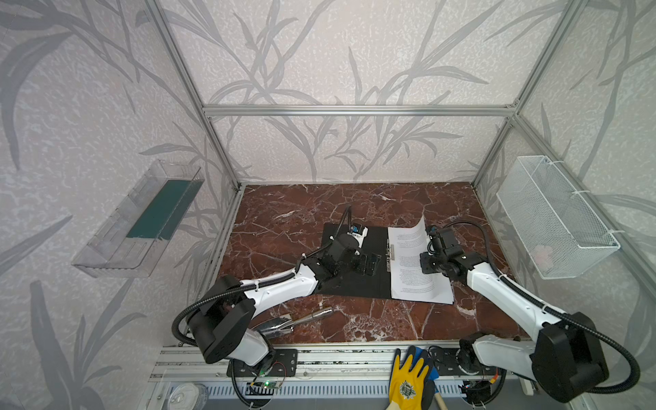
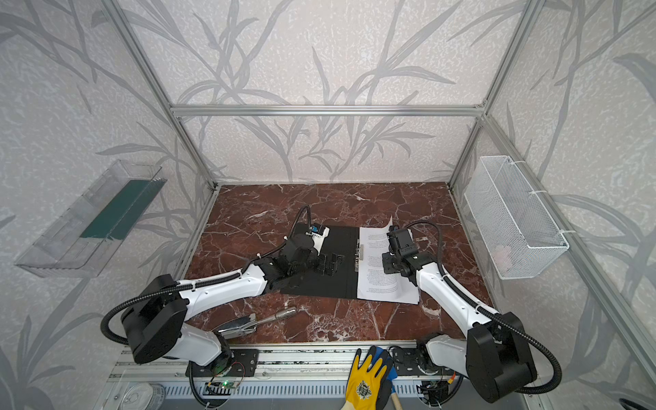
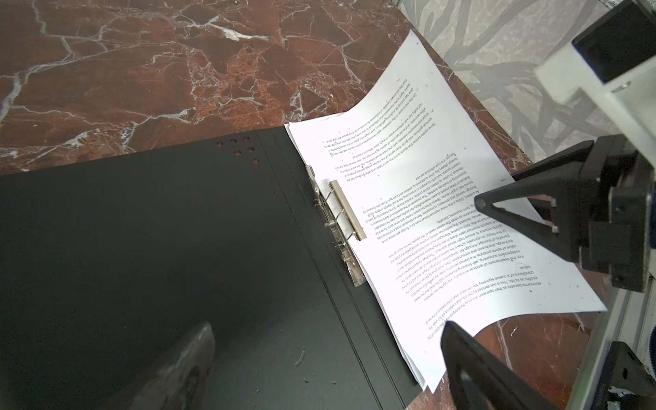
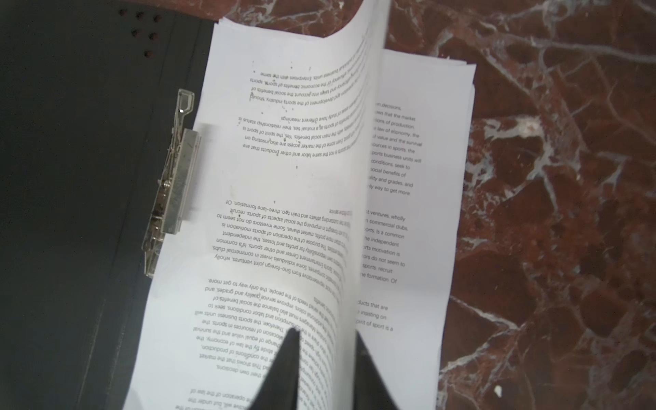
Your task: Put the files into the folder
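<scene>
Yellow glove (image 1: 408, 380) lies on the front rail, nearest the lens in both top views and off the marble table (image 1: 284, 213). Behind it, on the marble, is a metal hand tool (image 1: 294, 319), in front of the folder (image 1: 355, 287), apart from it and beside my left arm. The folder lies open and flat mid-table, black inside up, with its metal clip (image 1: 390, 253) along the spine. The sheets (image 1: 415, 280) sit in a stack directly right of the clip, printed side up. Their inner edge is under the clip bar. The stack's near right corner lies on the folder. The top sheet is not flat: its far corner curls up off the stack and its outer edge is lifted. My right pincer (image 4: 326, 337) is at that outer edge, about halfway along the stack. Its fingers are slightly parted and the raised edge of the top sheet stands in the gap; I cannot tell whether the pads press on it. My left pincer (image 3: 326, 326) hangs over the bare black left half of the folder, near the clip. It is spread wide with nothing between the fingers, and it does not touch the folder.
</scene>
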Tool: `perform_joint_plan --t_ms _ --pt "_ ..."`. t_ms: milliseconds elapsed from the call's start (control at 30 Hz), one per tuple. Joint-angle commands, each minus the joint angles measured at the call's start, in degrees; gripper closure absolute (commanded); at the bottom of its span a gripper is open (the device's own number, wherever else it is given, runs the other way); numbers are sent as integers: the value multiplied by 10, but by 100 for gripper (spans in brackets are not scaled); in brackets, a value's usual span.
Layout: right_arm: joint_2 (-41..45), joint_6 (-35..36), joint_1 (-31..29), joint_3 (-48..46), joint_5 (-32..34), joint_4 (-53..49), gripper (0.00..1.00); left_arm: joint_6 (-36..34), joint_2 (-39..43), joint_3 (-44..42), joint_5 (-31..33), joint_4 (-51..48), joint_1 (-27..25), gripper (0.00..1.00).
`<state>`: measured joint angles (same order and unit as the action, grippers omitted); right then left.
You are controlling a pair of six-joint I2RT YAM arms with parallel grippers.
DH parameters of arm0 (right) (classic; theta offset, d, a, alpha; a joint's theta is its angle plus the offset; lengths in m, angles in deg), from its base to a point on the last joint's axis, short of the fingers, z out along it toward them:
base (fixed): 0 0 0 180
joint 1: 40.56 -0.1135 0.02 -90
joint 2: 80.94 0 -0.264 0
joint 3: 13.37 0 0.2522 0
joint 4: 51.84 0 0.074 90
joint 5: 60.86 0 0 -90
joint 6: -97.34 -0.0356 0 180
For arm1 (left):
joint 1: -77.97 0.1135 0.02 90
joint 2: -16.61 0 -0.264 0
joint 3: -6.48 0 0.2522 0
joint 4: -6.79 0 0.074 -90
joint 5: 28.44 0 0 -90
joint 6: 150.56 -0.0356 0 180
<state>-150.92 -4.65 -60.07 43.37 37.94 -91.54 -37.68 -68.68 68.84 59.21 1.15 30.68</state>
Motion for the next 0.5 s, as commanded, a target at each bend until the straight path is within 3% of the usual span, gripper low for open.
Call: perform_joint_plan --t_ms 0,67,133,300,467 --pt "-2 -11 -3 -3 37 -3 54 -6 -7 19 5 -4 1 1" --pt "5 -14 -3 0 55 -7 36 -6 -12 27 5 -13 2 1" --pt "16 -11 -3 4 64 -6 26 -9 -16 35 5 -21 4 1" --pt "25 -1 -2 24 49 11 13 -2 -45 65 -45 -33 20 1" --pt "-55 -1 2 69 -44 50 10 21 -125 111 -160 -8 52 1"
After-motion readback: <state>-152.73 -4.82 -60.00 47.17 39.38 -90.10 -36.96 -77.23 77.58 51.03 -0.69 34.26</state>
